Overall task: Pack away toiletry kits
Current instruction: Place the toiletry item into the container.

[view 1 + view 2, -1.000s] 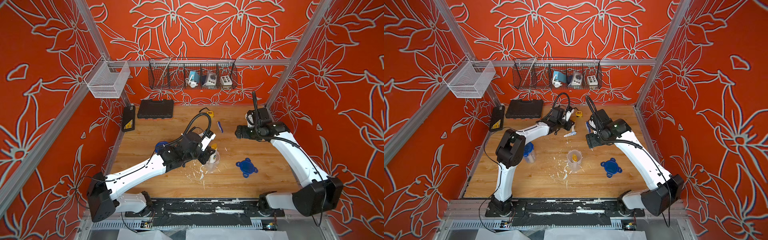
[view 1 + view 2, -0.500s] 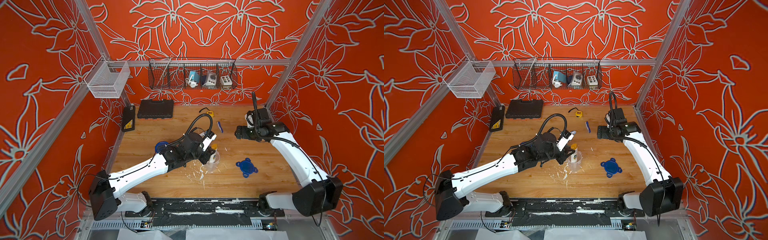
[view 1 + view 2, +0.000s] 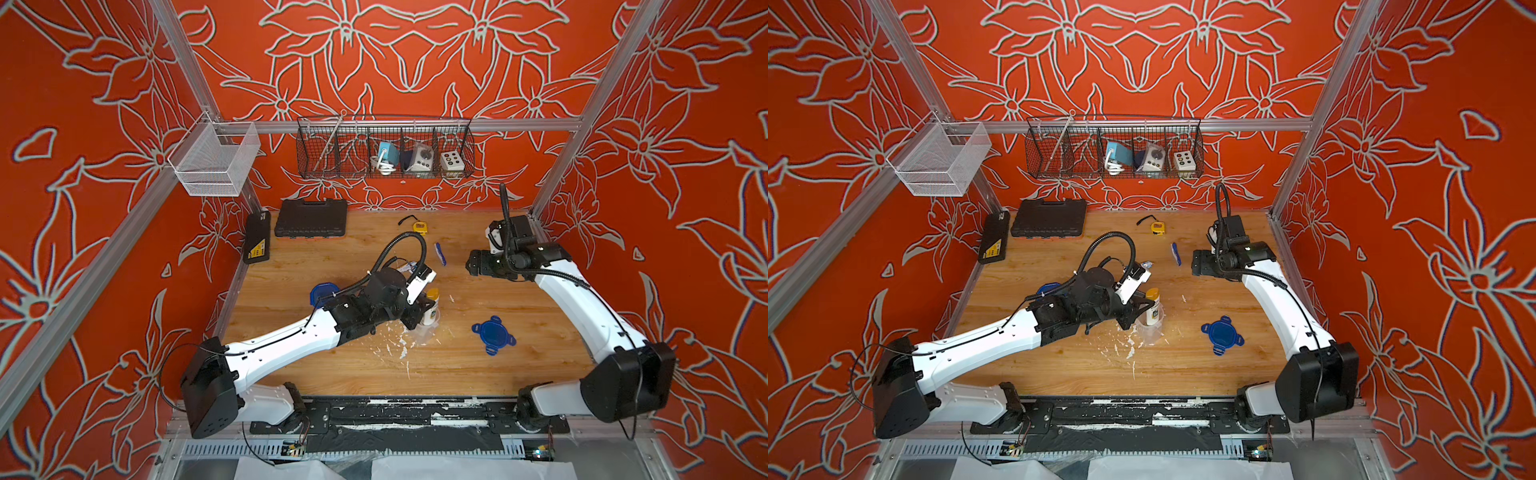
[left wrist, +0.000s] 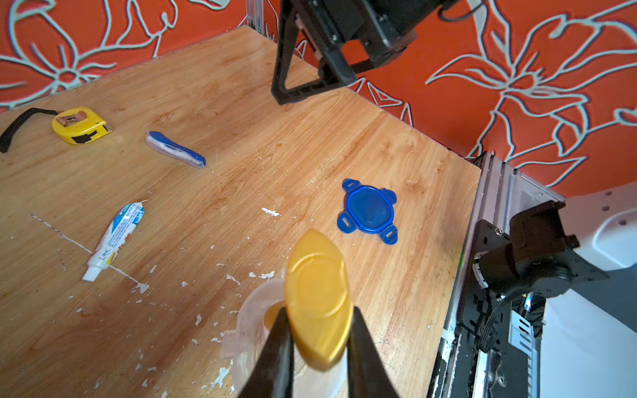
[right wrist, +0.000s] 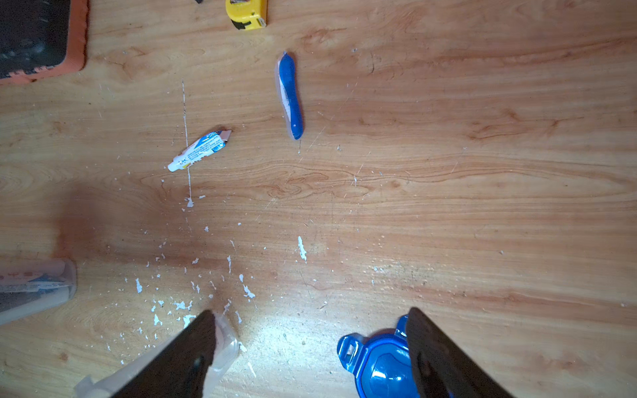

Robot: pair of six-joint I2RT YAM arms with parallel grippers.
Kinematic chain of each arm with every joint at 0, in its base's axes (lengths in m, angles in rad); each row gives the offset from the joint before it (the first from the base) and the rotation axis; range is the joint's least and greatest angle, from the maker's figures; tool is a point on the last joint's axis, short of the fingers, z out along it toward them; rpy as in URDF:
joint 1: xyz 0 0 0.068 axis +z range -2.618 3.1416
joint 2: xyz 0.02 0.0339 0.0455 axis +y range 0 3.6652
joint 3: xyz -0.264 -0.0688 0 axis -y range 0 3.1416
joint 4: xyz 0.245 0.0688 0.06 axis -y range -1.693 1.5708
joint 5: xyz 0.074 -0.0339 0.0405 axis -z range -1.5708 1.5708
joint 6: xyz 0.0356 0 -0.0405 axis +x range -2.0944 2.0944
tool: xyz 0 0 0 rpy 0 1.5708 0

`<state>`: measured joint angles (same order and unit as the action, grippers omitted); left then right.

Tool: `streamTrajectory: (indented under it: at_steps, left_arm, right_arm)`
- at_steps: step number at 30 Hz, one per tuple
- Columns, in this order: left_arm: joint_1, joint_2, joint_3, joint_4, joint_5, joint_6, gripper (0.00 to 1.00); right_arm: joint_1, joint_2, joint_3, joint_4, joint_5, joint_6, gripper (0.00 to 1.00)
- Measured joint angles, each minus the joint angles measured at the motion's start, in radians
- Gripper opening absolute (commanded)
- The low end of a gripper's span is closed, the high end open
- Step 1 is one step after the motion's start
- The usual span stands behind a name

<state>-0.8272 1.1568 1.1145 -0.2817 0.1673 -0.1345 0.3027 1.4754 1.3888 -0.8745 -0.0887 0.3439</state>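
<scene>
Bottle (image 4: 317, 299): upright, yellow cap up, lower end dipped into the clear cup (image 4: 255, 310), roughly mid-tabletop (image 3: 291, 270).
Left gripper (image 4: 319, 310): clamped on the bottle just under the cap.
Cup: standing among white flecks.
Lid (image 4: 368, 210): blue, lying flat to the right of the cup, not touching it.
Toothpaste (image 4: 115, 237): loose on the wood behind the cup.
Toothbrush (image 4: 175, 150): further back, near the tape measure (image 4: 81, 124).
Right gripper (image 5: 309, 313): jaws wide apart, nothing in them, hanging above the wood right of the toothbrush.
</scene>
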Motion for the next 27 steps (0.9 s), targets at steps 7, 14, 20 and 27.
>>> streamTrajectory:
  at_steps: [7,14,20,27]
  left_arm:
    - [-0.048,0.061,-0.04,0.015,-0.013,-0.006,0.0]
    - [-0.064,0.098,-0.057,0.042,-0.031,-0.007,0.0]
    - [-0.064,0.121,-0.061,0.059,-0.049,0.008,0.0]
    - [-0.065,0.145,-0.077,0.088,-0.057,0.026,0.0]
  right_arm:
    - [-0.015,-0.048,-0.037,0.019,-0.003,0.003,0.9]
    - [-0.05,-0.129,-0.086,0.015,-0.02,0.003,0.9]
    - [-0.058,-0.135,-0.095,0.016,-0.026,0.004,0.9]
    - [-0.06,-0.137,-0.098,0.016,-0.04,0.006,0.9]
